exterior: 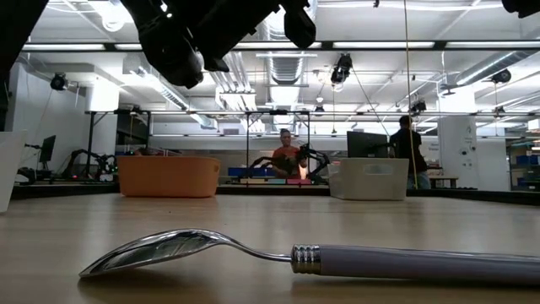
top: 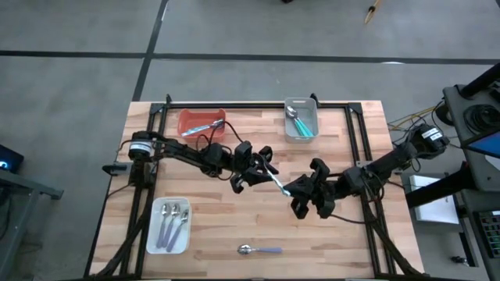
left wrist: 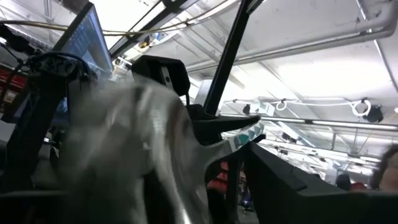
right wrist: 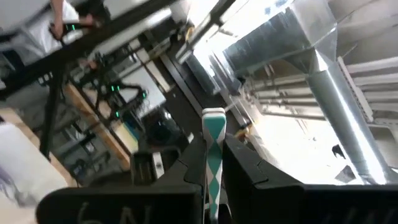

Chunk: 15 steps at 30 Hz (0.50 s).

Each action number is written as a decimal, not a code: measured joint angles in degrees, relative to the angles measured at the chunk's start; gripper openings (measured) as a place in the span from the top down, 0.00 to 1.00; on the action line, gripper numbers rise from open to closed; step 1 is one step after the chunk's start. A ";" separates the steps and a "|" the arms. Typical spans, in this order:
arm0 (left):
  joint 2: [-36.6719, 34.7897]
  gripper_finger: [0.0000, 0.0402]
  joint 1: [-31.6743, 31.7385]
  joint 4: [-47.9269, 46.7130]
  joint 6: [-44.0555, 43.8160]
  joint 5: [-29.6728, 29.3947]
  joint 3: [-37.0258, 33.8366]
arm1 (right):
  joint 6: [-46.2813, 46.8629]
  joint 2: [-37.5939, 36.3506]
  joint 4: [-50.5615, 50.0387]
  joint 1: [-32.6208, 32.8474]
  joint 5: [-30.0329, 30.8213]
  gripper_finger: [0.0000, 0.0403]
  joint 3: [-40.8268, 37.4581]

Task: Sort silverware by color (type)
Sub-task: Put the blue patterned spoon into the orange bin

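High view: 1 teal spoon [top: 276,183] held up | right jaws grasping it | 3 trays

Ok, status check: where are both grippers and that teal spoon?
Both grippers mid-table, left gripper part open and right gripper shut on teal spoon, handing over. Lavender spoon loose at near edge. Nothing in the way.

2 black jointed arms [top: 187,152] trailing thin dark cables.
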 joint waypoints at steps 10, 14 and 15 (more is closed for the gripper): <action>-0.30 0.66 0.33 -0.37 -0.70 3.21 0.00 | -0.97 0.09 -4.69 -0.09 2.10 0.95 -0.04; -0.46 0.64 0.75 0.03 -0.87 2.73 0.00 | -1.01 0.02 -8.46 -0.15 2.34 0.95 -0.22; -0.66 0.64 0.92 0.13 -0.91 2.59 0.02 | -0.94 0.06 -9.59 -0.26 2.63 0.95 -0.20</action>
